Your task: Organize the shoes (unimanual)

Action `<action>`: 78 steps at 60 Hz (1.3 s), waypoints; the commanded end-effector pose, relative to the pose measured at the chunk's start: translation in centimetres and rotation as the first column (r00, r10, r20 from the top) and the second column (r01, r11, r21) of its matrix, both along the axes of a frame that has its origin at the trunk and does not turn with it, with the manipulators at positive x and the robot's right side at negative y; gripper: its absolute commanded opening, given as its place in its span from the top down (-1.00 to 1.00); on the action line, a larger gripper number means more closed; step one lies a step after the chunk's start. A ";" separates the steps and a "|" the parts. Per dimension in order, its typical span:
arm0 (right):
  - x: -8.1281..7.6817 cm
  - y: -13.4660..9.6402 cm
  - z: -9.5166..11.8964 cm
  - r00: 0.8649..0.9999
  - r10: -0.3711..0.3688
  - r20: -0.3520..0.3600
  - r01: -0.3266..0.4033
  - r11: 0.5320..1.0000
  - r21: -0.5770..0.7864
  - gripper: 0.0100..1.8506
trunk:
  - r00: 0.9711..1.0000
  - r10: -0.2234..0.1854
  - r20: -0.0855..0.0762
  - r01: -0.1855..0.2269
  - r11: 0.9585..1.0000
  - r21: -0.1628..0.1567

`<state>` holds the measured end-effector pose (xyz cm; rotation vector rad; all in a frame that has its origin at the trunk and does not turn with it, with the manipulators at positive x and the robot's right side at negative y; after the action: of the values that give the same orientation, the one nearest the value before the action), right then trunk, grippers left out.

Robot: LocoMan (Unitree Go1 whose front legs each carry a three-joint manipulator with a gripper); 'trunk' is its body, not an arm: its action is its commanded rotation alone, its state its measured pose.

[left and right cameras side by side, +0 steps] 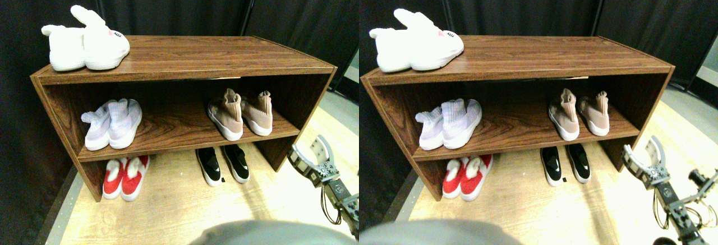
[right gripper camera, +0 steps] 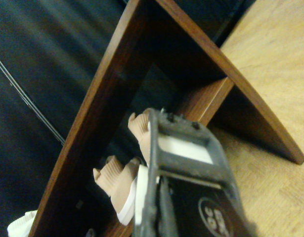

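Note:
A pair of tan knit sock sneakers [left and right cameras side by side: 240, 112] stands side by side at the right of the rack's middle shelf [left and right cameras side by side: 174, 138]. They also show in the wrist view, tan collars [right gripper camera: 113, 178] peeking past the dark jaw frame. Two black slip-ons [left and right cameras side by side: 223, 165] lie on the floor under that shelf, at the right. My right gripper [left and right cameras side by side: 310, 152] hovers over the floor just right of the rack's right side panel, open, with nothing between its fingers.
The wooden rack [left and right cameras side by side: 185, 60] carries white bunny slippers [left and right cameras side by side: 85, 42] on its top left. Pale lavender knit sneakers [left and right cameras side by side: 112, 123] sit on the shelf's left, with red-and-white shoes [left and right cameras side by side: 126, 176] on the floor below. Dark curtains hang behind. Light wooden floor [left and right cameras side by side: 185, 211] lies in front.

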<state>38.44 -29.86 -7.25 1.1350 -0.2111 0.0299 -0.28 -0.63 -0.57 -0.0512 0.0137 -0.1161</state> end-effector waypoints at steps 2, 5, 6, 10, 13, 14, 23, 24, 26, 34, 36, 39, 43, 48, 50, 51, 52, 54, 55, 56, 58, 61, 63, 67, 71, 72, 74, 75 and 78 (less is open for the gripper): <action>0.0 -0.5 1.7 0.995 -0.023 0.099 0.027 0.999 -0.041 0.94 | 1.000 -0.005 -0.008 0.005 1.000 -0.027; 0.2 -0.8 2.0 0.994 -0.014 0.107 0.019 0.999 -0.048 0.94 | 1.000 -0.005 -0.008 0.005 1.000 -0.027; 0.3 -1.0 2.1 0.994 -0.002 0.113 0.007 0.999 -0.044 0.94 | 1.000 -0.005 -0.008 0.005 1.000 -0.027; 0.8 -1.4 2.7 0.991 -0.011 0.130 0.016 0.999 -0.033 0.94 | 1.000 -0.002 -0.005 0.002 1.000 -0.028; 1.0 -1.6 2.9 0.990 -0.027 0.136 0.033 0.999 -0.043 0.94 | 1.000 0.000 -0.003 0.000 1.000 -0.029; 1.2 -1.6 3.1 0.990 -0.039 0.137 0.043 0.999 -0.025 0.94 | 1.000 0.000 -0.003 0.000 1.000 -0.029; 3.8 -2.4 3.3 0.989 -0.068 0.128 0.068 0.998 0.006 0.94 | 1.000 0.004 -0.002 -0.004 1.000 -0.030; 4.1 -2.5 3.3 0.989 -0.078 0.128 0.076 0.997 0.015 0.94 | 1.000 0.004 -0.002 -0.004 1.000 -0.030; 4.7 -2.7 3.2 0.988 -0.090 0.124 0.087 0.996 0.030 0.94 | 1.000 0.004 -0.002 -0.004 1.000 -0.030; 7.4 -3.5 2.7 0.994 -0.080 0.074 0.076 0.995 0.057 0.94 | 1.000 0.015 -0.003 -0.015 0.999 -0.034; 7.8 -3.6 2.5 0.994 -0.076 0.074 0.073 0.996 0.046 0.94 | 1.000 0.015 -0.003 -0.015 0.999 -0.034; 8.8 -3.9 2.2 0.995 -0.078 0.061 0.076 0.996 0.035 0.94 | 1.000 0.019 -0.006 -0.019 0.999 -0.036; 9.8 -4.0 1.9 0.995 -0.091 0.031 0.089 0.994 0.060 0.94 | 1.000 0.022 -0.007 -0.022 0.999 -0.039; 11.4 -4.2 1.3 0.997 -0.079 0.008 0.078 0.995 0.063 0.94 | 0.999 0.031 -0.010 -0.032 0.999 -0.042; 11.9 -4.2 1.1 0.997 -0.083 -0.002 0.083 0.994 0.073 0.94 | 0.999 0.031 -0.010 -0.032 0.999 -0.042; 12.3 -4.3 0.9 0.996 -0.087 -0.008 0.088 0.993 0.081 0.94 | 0.999 0.031 -0.010 -0.032 0.999 -0.042; 12.3 -4.3 0.9 0.996 -0.087 -0.008 0.088 0.993 0.081 0.94 | 0.999 0.031 -0.010 -0.032 0.999 -0.042; 13.0 -4.3 0.6 0.996 -0.092 -0.015 0.093 0.993 0.075 0.94 | 0.999 0.037 -0.011 -0.038 0.998 -0.044; 13.0 -4.3 0.6 0.996 -0.092 -0.015 0.093 0.993 0.075 0.94 | 0.999 0.037 -0.011 -0.038 0.998 -0.044; 13.2 -4.2 0.5 0.996 -0.090 -0.020 0.091 0.993 0.069 0.94 | 0.999 0.037 -0.011 -0.038 0.998 -0.044; 13.4 -4.1 0.5 0.997 -0.071 -0.026 0.073 0.994 0.083 0.94 | 0.999 0.041 -0.012 -0.041 0.998 -0.047; 13.6 -3.7 0.5 0.996 -0.083 -0.036 0.086 0.992 0.093 0.94 | 0.999 0.042 -0.012 -0.043 0.998 -0.051; 13.5 -3.2 0.6 0.995 -0.087 -0.047 0.091 0.992 0.092 0.94 | 0.999 0.044 -0.012 -0.045 0.998 -0.054; 13.5 -2.6 0.7 0.995 -0.080 -0.062 0.085 0.992 0.090 0.94 | 0.999 0.048 -0.011 -0.048 0.997 -0.057; 13.8 -2.0 0.6 0.996 -0.055 -0.075 0.062 0.994 0.089 0.94 | 0.998 0.056 -0.012 -0.056 0.996 -0.064; 13.8 -1.8 0.6 0.995 -0.055 -0.081 0.062 0.993 0.096 0.94 | 0.998 0.056 -0.012 -0.056 0.996 -0.064; 13.9 -1.6 0.5 0.995 -0.055 -0.081 0.062 0.994 0.091 0.94 | 0.998 0.059 -0.013 -0.059 0.996 -0.065; 13.9 -1.5 0.5 0.995 -0.053 -0.082 0.061 0.994 0.091 0.94 | 0.998 0.059 -0.013 -0.059 0.996 -0.065; 13.8 -1.0 0.3 0.995 -0.030 -0.094 0.040 0.995 0.097 0.94 | 0.998 0.063 -0.014 -0.064 0.996 -0.067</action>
<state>52.34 -31.54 -7.22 1.2227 -0.1619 -0.1032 -0.27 -0.35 -0.29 -0.0972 0.0017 -0.0745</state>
